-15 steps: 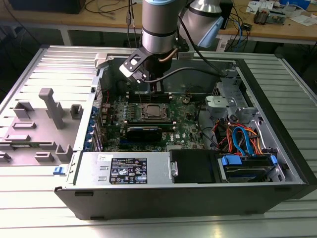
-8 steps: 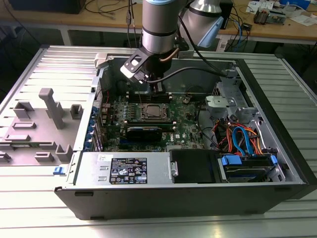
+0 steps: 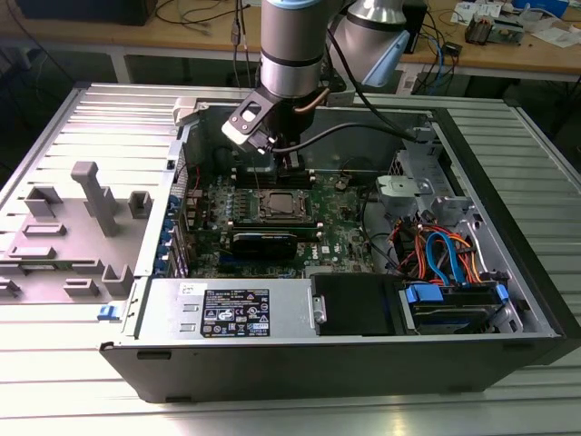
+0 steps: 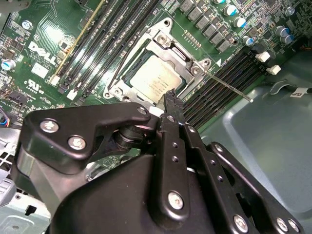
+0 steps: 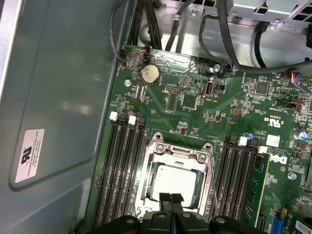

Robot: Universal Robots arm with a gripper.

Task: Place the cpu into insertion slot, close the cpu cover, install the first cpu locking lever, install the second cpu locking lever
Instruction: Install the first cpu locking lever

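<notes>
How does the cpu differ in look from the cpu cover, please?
The cpu is a solid dull grey square; the cpu cover is a shiny frame with a square cut-out. The cpu sits inside, the cpu cover lies around its edges. Both are square metal and lie flat.

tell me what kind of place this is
Probably an electronics or robotics lab. An open computer case lies on a slatted metal table, a robot arm reaches over its green motherboard, and wooden workbenches strewn with cables stand behind.

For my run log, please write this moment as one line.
cpu seated in insertion slot | cpu cover down | gripper shut, over cpu edge
</notes>
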